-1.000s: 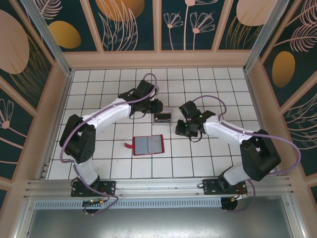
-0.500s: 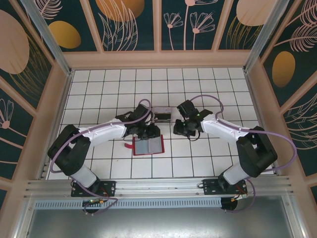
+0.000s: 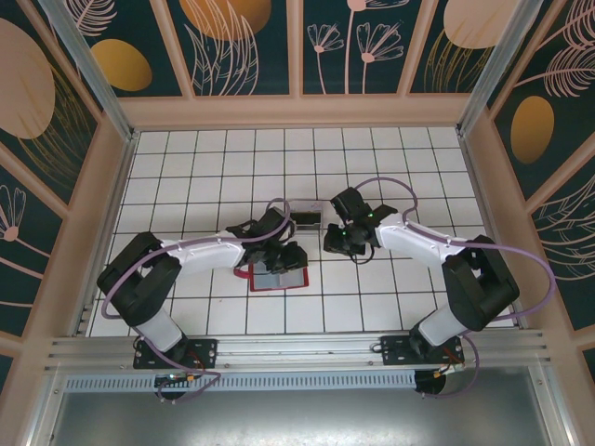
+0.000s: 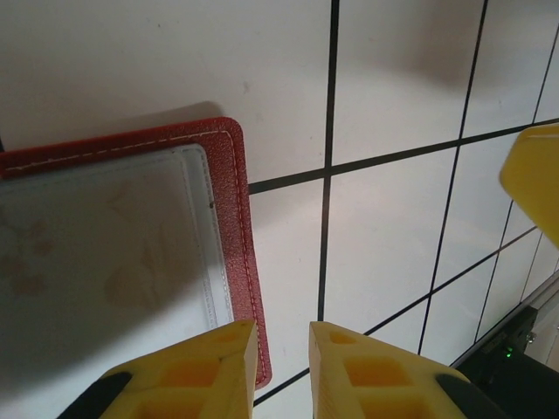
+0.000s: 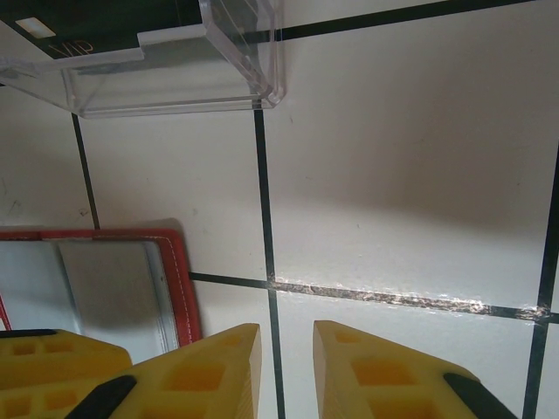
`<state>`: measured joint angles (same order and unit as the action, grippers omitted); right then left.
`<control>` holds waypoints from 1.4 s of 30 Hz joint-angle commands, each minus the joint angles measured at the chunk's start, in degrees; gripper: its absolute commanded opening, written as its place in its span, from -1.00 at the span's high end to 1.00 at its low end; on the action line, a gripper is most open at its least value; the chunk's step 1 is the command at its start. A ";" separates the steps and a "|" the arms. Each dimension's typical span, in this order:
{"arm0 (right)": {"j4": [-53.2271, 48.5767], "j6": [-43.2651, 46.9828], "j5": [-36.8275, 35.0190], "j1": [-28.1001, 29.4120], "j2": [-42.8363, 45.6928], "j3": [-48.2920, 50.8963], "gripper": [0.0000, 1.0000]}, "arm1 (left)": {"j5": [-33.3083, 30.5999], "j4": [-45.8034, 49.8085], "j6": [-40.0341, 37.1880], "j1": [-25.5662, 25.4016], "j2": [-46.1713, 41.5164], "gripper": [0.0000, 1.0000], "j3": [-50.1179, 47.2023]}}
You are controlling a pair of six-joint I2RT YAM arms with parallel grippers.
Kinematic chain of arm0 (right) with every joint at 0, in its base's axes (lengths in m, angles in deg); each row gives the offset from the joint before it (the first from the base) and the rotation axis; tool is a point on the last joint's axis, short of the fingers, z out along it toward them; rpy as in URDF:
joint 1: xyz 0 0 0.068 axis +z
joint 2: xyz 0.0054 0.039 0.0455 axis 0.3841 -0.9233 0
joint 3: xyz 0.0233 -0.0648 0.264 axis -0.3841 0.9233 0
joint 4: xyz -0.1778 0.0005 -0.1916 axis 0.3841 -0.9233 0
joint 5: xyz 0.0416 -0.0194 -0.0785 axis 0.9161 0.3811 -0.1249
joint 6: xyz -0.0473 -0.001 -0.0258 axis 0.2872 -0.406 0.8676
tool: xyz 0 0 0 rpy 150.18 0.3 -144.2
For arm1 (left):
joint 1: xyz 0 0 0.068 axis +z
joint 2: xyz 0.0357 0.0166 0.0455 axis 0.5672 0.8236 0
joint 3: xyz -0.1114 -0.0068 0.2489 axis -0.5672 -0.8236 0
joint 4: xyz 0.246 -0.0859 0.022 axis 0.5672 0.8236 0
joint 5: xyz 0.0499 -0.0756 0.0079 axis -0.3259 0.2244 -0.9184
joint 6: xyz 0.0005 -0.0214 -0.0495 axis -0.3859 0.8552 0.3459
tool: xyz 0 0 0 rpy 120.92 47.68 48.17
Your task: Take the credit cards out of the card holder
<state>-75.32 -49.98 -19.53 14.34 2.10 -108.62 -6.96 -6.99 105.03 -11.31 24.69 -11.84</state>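
My left end effector point(image 4: 281, 367) hangs over the red folding card holder point(image 4: 234, 227), grey inside. Yellow fingers sit a narrow gap apart, nothing btwn. Holder's cut off at frame edge. Right end effector point(image 5: 286, 371) is just beside holder, fingers slightly apart, empty. Credit cards in the pockets: can't make out.

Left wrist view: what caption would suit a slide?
Left gripper, jaws narrowly apart, at the edge of the open red card holder on a tiled table.
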 commanded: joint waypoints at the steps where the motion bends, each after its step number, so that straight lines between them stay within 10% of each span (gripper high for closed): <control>1: 0.63 0.95 0.00 0.51 -0.40 -0.90 0.53 | 0.28 -1.22 1.29 -0.32 1.20 0.54 -1.07; 42: 0.78 1.86 0.62 0.60 -2.01 -1.60 0.53 | -9.04 15.86 -4.58 -0.51 1.39 0.52 1.63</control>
<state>-75.10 -49.52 -19.48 14.56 0.96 -108.69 -12.20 2.30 101.69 -11.55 26.26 -10.55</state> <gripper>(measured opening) 0.235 0.242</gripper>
